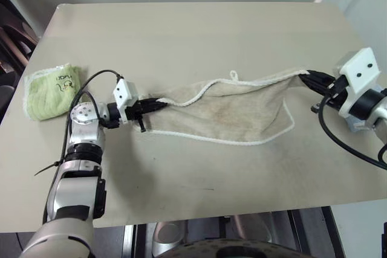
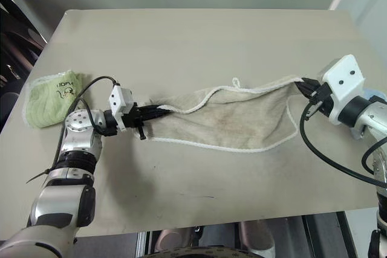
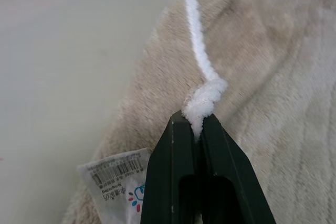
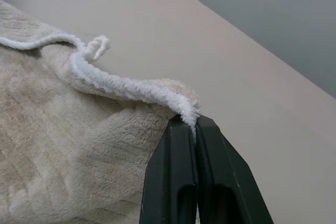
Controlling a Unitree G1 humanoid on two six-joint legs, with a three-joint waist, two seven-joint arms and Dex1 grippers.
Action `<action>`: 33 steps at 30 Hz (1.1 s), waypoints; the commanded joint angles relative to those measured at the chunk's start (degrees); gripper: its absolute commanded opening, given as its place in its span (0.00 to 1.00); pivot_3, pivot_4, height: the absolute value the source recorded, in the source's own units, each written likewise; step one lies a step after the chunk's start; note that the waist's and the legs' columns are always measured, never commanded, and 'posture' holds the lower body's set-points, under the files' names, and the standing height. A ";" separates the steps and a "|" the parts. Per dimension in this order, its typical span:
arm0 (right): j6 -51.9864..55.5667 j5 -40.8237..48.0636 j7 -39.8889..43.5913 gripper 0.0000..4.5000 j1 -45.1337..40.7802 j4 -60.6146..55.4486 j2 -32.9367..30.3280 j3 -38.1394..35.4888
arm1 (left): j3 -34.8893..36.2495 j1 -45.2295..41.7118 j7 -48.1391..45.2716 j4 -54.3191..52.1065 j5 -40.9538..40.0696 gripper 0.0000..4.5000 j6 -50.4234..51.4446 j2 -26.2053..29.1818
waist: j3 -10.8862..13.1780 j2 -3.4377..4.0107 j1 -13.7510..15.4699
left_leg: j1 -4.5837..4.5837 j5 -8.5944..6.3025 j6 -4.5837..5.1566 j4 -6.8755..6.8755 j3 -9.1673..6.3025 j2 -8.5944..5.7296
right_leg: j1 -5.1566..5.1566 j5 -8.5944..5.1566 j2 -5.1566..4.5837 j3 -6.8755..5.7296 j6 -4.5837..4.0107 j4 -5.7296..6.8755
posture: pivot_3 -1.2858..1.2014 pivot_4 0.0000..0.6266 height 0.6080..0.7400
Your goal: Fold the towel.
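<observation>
Down at the lower left, the left gripper is pinched tight on the beige towel's white corded edge. At the right of the frame, the right gripper pinches the other corner. Between the 2, the towel hangs across the middle of the tan table. A green folded towel lies at the left. I think both corners are now held, so next they must swing together to fold it.
</observation>
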 commanded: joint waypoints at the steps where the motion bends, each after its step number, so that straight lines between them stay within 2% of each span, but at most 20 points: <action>1: -0.71 -0.08 -1.06 0.00 -2.55 0.66 -1.30 -3.34 | 3.63 -3.62 3.63 -1.04 -3.45 0.01 3.06 -0.78 | 0.00 0.00 0.02 | -0.01 0.01 0.02 0.01 0.00 0.00 | 0.00 0.00 -0.01 0.00 0.00 -0.01 | 0.52 0.24 1.00; 9: -2.20 -2.81 -3.78 0.00 -7.72 8.70 -1.58 -3.05 | 6.84 -13.04 20.00 6.73 -1.22 0.01 3.15 -1.84 | 0.01 0.01 0.02 | -0.06 0.11 0.16 0.11 0.02 0.00 | 0.01 0.30 -0.03 0.01 0.32 -0.04 | 0.52 0.24 1.00; 17: -10.90 -8.35 -0.83 0.00 -16.76 25.71 -3.16 3.69 | 8.85 -26.75 42.19 18.40 2.38 0.01 2.18 -1.18 | 0.04 0.05 0.00 | -0.19 0.20 0.21 0.10 0.07 -0.03 | -0.09 0.43 -0.05 0.01 0.41 -0.12 | 0.52 0.24 1.00; 22: -21.37 -14.96 -0.15 0.00 -29.91 46.37 -2.46 11.56 | 7.71 -31.32 54.31 22.72 6.89 0.01 1.71 -1.89 | 0.10 0.15 -0.23 | -0.19 0.30 0.19 0.10 0.21 -0.07 | -0.21 0.45 -0.10 0.04 0.43 -0.12 | 0.52 0.24 1.00; 26: -31.03 -19.78 -5.85 0.00 -44.58 64.34 0.43 14.93 | 10.58 -36.05 62.67 24.29 6.47 0.01 1.23 -2.81 | 0.13 0.20 -0.24 | -0.38 0.50 0.15 0.00 0.25 -0.08 | -0.52 0.57 -0.16 0.06 0.34 -0.09 | 0.52 0.24 1.00; 30: -38.98 -23.05 -12.15 0.00 -54.12 76.16 0.72 15.56 | 10.51 -38.77 65.70 24.84 8.06 0.01 -0.27 -2.55 | 0.15 0.23 -0.11 | -0.96 0.71 -0.07 -0.16 0.25 0.00 | -1.28 0.82 -0.14 -0.01 0.13 0.00 | 0.52 0.24 1.00; 33: -41.95 -22.73 -12.61 0.00 -55.55 77.96 -0.42 14.43 | 11.04 -39.13 64.35 24.73 8.16 0.01 -2.35 -2.22 | 0.15 0.25 0.12 | -1.01 0.72 -0.10 -0.43 0.23 0.02 | -1.36 0.75 -0.14 -0.04 0.06 -0.06 | 0.52 0.24 1.00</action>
